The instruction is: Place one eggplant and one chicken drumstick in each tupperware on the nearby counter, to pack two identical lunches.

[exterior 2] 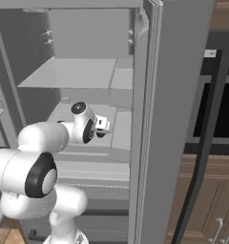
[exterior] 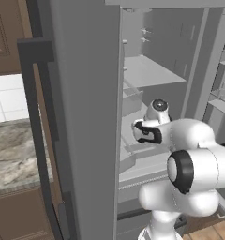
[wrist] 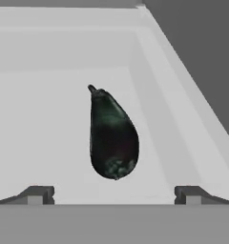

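A glossy near-black eggplant point(wrist: 113, 138) lies on the white floor of a fridge compartment, stem end pointing away from me. My gripper point(wrist: 114, 195) is open just short of it, its two dark fingertips point(wrist: 39, 194) spread wide on either side of the eggplant's rounded end with nothing between them. In the base views my arm reaches into the open fridge, hand low over a lower shelf point(exterior 2: 103, 126). A strip of the marbled counter point(exterior: 11, 150) shows at the far left. The chicken drumsticks and the tupperwares are out of view.
The open fridge door point(exterior: 81, 117) stands close on the arm's left and the other door point(exterior 2: 173, 119) on its right. A white shelf point(exterior 2: 73, 71) hangs above the hand. The compartment's side wall point(wrist: 183, 109) rises close beside the eggplant. Brown cabinets point(exterior 2: 216, 209) are at the lower right.
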Controlling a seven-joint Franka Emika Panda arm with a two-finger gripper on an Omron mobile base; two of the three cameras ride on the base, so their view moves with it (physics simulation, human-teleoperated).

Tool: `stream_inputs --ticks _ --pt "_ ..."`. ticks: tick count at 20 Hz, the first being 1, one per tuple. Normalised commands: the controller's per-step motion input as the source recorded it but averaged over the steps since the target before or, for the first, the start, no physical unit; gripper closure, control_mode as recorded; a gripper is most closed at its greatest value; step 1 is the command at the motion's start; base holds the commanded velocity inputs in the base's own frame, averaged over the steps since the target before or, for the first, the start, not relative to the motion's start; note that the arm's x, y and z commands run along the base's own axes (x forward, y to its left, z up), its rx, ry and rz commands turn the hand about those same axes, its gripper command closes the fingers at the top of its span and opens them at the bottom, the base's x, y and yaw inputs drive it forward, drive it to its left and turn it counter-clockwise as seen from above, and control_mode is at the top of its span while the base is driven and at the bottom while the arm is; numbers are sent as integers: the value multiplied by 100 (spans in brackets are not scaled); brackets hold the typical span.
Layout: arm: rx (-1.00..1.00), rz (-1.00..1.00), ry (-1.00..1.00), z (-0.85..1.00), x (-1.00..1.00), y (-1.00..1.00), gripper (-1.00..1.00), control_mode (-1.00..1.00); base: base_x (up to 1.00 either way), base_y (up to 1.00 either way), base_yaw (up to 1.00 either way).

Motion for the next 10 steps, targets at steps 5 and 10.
stream_inputs --ticks 5,10 --pt "0 0 0 -31 40 -5 -100 -100 0 0 0" --pt "0 0 0 -23 39 -15 -100 -100 0 0 0"
